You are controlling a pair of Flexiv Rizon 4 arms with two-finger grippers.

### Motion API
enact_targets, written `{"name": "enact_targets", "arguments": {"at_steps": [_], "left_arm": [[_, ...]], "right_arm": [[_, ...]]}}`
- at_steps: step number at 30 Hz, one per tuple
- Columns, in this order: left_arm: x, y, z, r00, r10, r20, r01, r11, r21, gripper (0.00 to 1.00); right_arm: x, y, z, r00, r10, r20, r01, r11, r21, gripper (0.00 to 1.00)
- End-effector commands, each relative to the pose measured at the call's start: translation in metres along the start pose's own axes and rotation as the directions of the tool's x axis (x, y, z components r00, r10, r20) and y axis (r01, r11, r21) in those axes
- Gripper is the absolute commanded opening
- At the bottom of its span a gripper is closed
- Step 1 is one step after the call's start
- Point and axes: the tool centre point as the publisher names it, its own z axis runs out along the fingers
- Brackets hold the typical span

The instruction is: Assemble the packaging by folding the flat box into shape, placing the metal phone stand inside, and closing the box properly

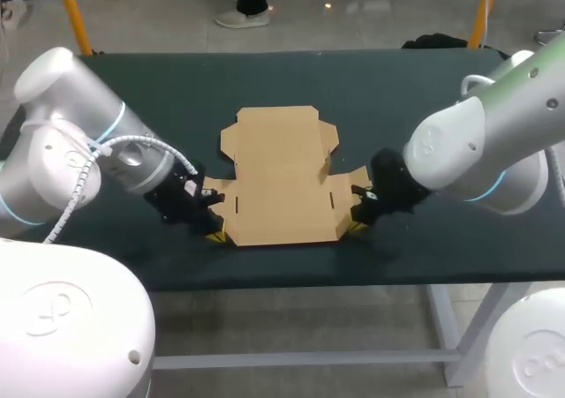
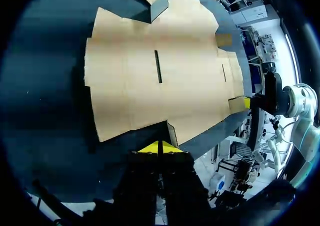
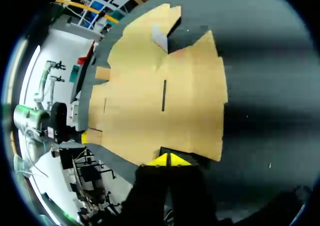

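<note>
Your left gripper [image 2: 159, 147] and right gripper [image 3: 170, 160], both pressed together, face the flat box [image 1: 281, 182]: likely light, floppy; pinch flap edges.

Ahead of the yellow fingertips [image 2: 148, 148], the flat tan cardboard box blank [image 2: 150, 80] is matt and smooth; the dark green tabletop [image 2: 45, 110] under it is matt too.

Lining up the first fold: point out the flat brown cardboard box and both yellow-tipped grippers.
flat brown cardboard box [image 1: 281, 182]: head view, middle of its central panel.
left gripper [image 2: 159, 147]: left wrist view, midway between its yellow tips.
right gripper [image 3: 170, 159]: right wrist view, midway between its yellow tips.
</note>
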Motion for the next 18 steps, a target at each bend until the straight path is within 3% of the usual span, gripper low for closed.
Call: {"name": "enact_targets", "arguments": {"at_steps": [1,18], "left_arm": [[0.005,-0.002,0.000,1.000,0.002,0.016,-0.001,1.000,-0.006,0.00],[0.030,0.000,0.004,0.998,0.043,0.053,-0.042,0.999,-0.022,0.00]], "right_arm": [[0.004,0.002,0.000,1.000,-0.005,0.006,0.005,1.000,0.010,0.00],[0.010,0.004,-0.001,0.999,-0.040,0.024,0.040,0.999,0.016,0.00]]}}
